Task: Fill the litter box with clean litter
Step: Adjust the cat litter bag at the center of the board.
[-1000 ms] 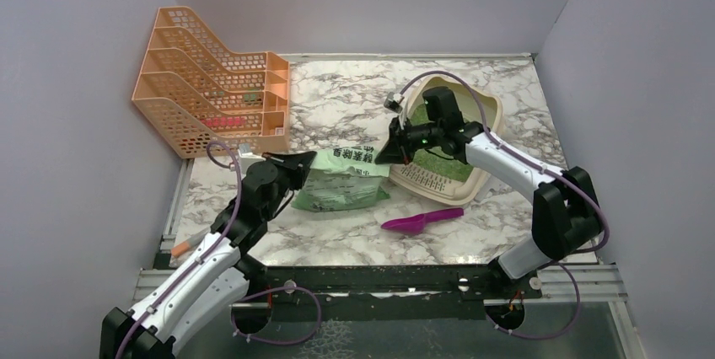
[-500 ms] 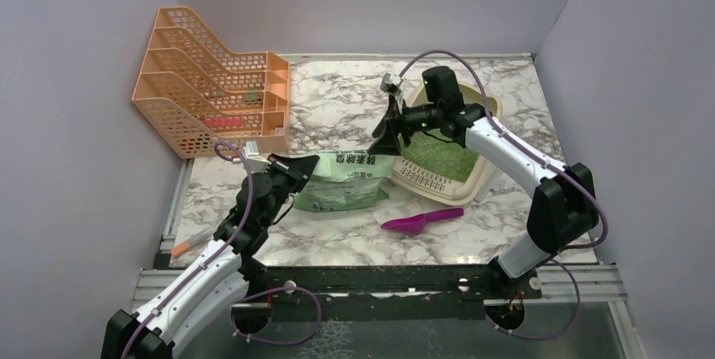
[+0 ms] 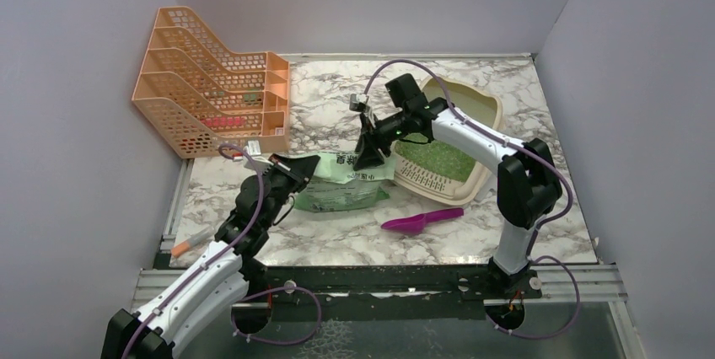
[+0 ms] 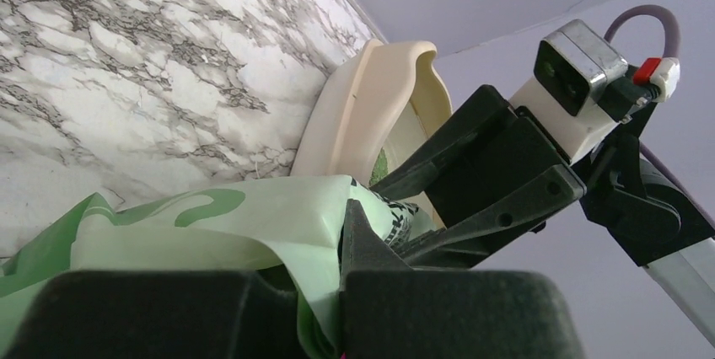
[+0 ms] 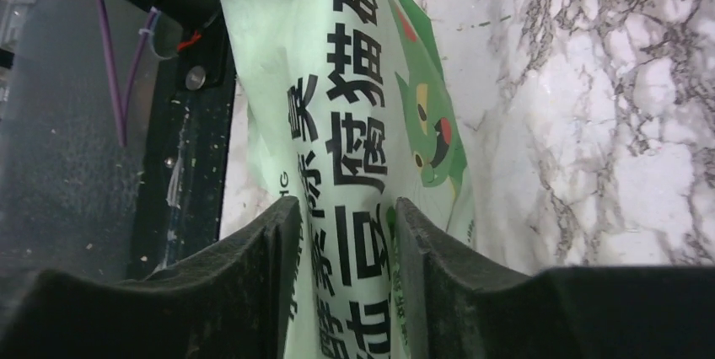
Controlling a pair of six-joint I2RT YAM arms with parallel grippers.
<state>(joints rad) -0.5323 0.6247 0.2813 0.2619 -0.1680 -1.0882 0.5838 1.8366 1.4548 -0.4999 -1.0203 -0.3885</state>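
The bag (image 3: 341, 192) of litter is held up by its upper edge over the table (image 3: 329, 98), a little left of the middle and nearer the near edge, its dark print facing up. The left gripper (image 3: 301, 166) is clamped shut on the bag's left end, and its wrist view shows a fold of pale green plastic pinched between its fingers. The right gripper (image 3: 368, 160) points down at the bag's far right corner with its jaws parted. In its own wrist view the printed face of the bag shows in the gap between the two fingers (image 5: 253, 266), but whether they touch the plastic cannot be told. The box (image 3: 485, 115) sits toward the far right of the table, just beside the bag's right end, with a patch of green litter (image 3: 438, 157) on its floor. A magenta scoop (image 3: 420, 221) lies near the box on its near side. An orange rack (image 3: 211, 81) stands at the far left corner.
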